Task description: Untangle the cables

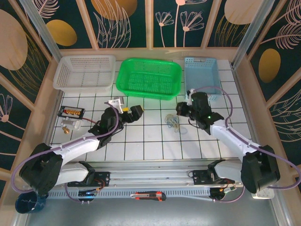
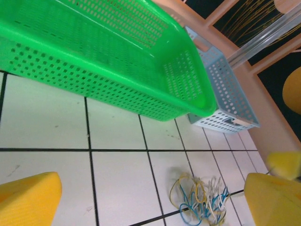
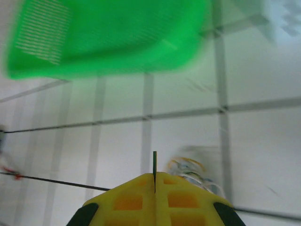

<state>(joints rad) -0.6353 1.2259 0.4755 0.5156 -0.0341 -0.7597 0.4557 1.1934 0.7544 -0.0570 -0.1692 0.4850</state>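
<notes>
Separating strands well: right tool (image 3: 154,178), jaws pressed shut w/ no wire clearly between, sits just beside the cables (image 3: 190,170); I'd reopen, pinch one loop, lift slowly. Left tool (image 2: 150,207) gapes wide, empty. Cables lie flat on table (image 1: 141,141), a clump w/o clear long axis, short of green basket (image 1: 149,77).

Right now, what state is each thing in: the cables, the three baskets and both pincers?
cables: tangled in one heap on the table
left pincer: open, empty
right pincer: shut, cables close beside its tip
green basket: upright, empty
white basket: upright, empty
blue basket: upright, nothing seen inside
</notes>
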